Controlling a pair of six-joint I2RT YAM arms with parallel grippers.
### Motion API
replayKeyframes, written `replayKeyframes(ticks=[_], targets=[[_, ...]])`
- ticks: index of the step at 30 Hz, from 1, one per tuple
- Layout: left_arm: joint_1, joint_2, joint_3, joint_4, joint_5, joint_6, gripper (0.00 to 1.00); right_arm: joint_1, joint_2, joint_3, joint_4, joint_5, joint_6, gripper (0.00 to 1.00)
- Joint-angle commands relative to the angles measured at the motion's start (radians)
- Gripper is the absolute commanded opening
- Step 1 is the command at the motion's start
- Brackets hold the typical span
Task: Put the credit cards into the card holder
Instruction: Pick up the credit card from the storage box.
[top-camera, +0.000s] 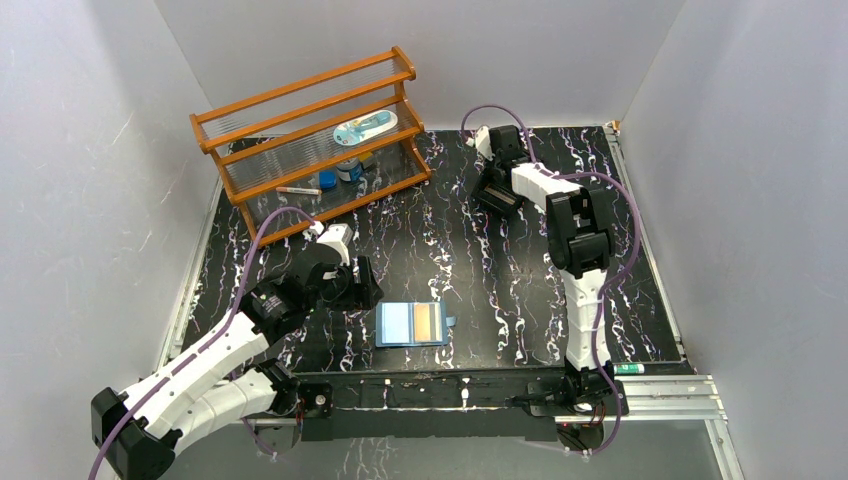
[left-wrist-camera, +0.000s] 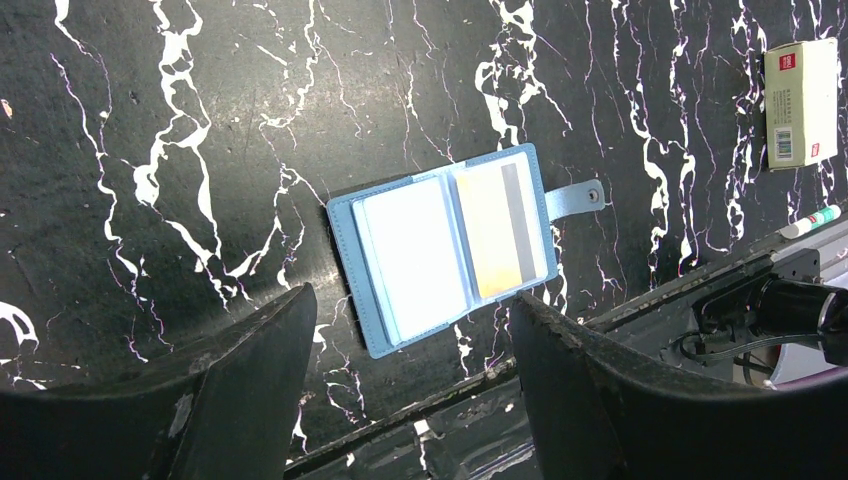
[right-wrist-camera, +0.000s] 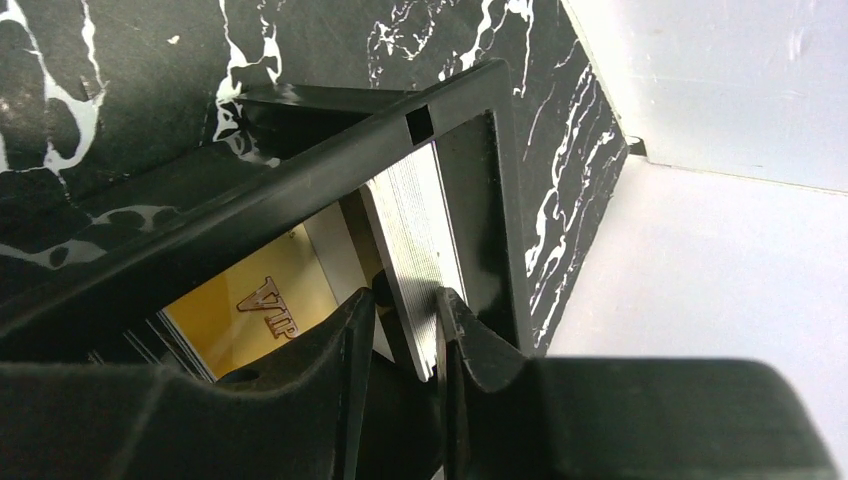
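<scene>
Your small blue folding card holder (top-camera: 412, 323) lies open and flat on the black, white-veined surface (top-camera: 480, 260). It is near the front edge, between the two arm bases. An orange-gold plastic card (left-wrist-camera: 492, 232) sits in its right half, and a pale white card (left-wrist-camera: 415, 255) sits in its left half. Its little snap tab (left-wrist-camera: 578, 197) sticks out to one side.

Your left jaws hang just beside the holder. They are wide apart and hold nothing.

Your right jaws are well apart from the holder, at the back of the surface. They reach down into a black rectangular tray (right-wrist-camera: 480, 220). They are narrow, and a stack of pale cards, seen edge-on, stands between them. It is not pinched yet. A yellow card with VIP on it (right-wrist-camera: 255, 300) lies in the tray just beside it.

Farther off stand an orange wooden rack (top-camera: 310, 140) and a small cream box (left-wrist-camera: 800, 100).

I think you are on the pick-up step for one more card. Next, pinch a card from the stack and lift it up out of the tray so it does not catch on the wall. Then carry it over to the holder and slide it into a free slot. The card is thin and may tip in the jaws, so go slowly. The left jaws may need to press the holder down while the card goes in.
</scene>
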Motion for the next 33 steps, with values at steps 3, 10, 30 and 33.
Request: replayKeyframes(ticks=[3,10,30,33], targets=[[0.004,-0.019,0.002,-0.003,-0.025,0.006,0.70,-0.005,0.016,0.044,0.041,0.008,0.004,0.34],[0.004,-0.017,0.003,-0.003,-0.027,0.004,0.70,-0.005,-0.022,0.054,0.037,0.017,0.011,0.30],[0.005,-0.033,-0.011,0.000,-0.016,-0.015,0.70,-0.006,-0.118,0.020,0.005,0.007,0.044,0.23],[0.004,-0.033,-0.012,0.000,-0.015,-0.020,0.70,-0.005,-0.126,0.023,-0.008,0.006,0.049,0.22]])
